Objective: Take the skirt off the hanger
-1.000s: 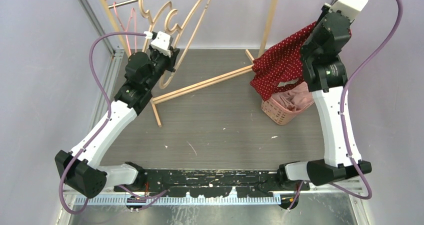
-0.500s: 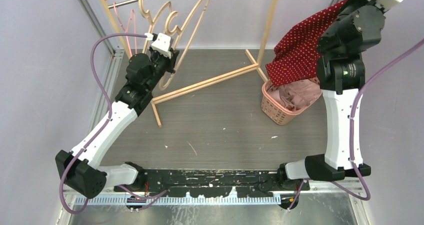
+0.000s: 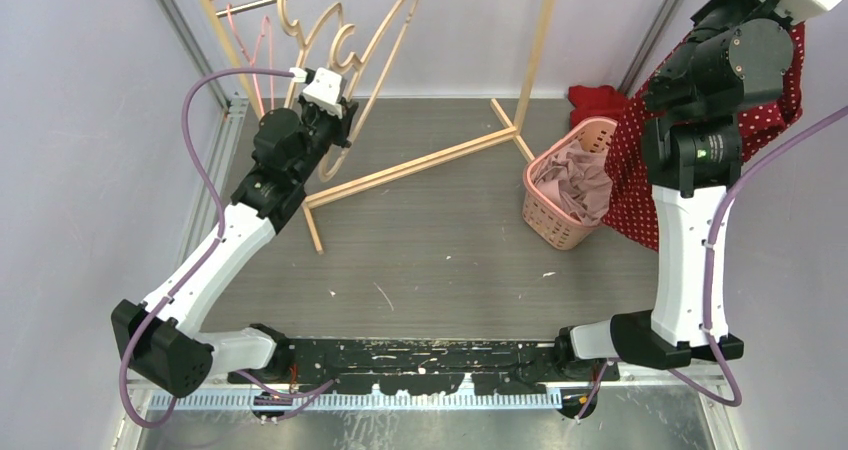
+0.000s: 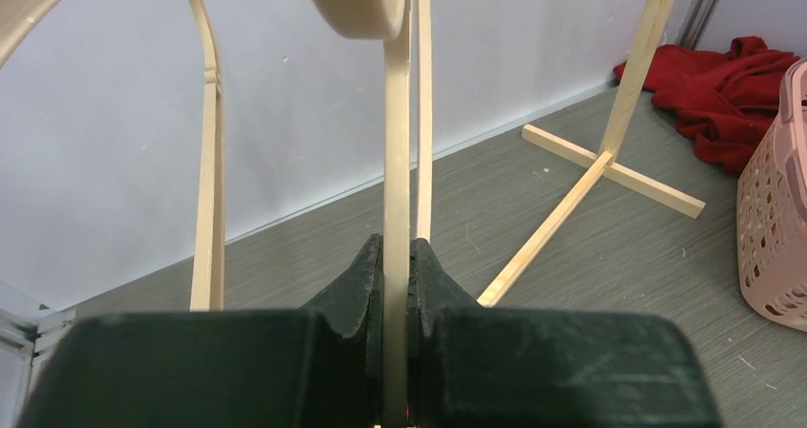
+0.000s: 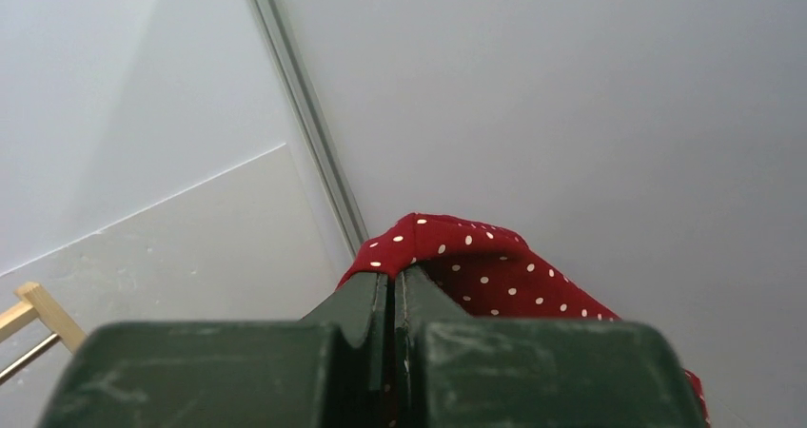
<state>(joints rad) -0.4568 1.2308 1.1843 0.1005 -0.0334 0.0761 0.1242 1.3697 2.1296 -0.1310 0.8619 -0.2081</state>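
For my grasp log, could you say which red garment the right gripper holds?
The white-dotted skirt, in the right gripper; the plain red garment lies on the floor behind the basket.

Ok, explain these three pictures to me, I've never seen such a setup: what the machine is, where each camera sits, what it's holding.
Two robot arms are bolted at the near edge of a grey table. The wide picture looks down from above and behind them; the other two come from wrist cameras. The left gripper clamps a wooden hanger at the wooden rack. The right gripper holds a red polka-dot skirt high, off the hanger. On the table: a pink basket of clothes and a red cloth beyond it.
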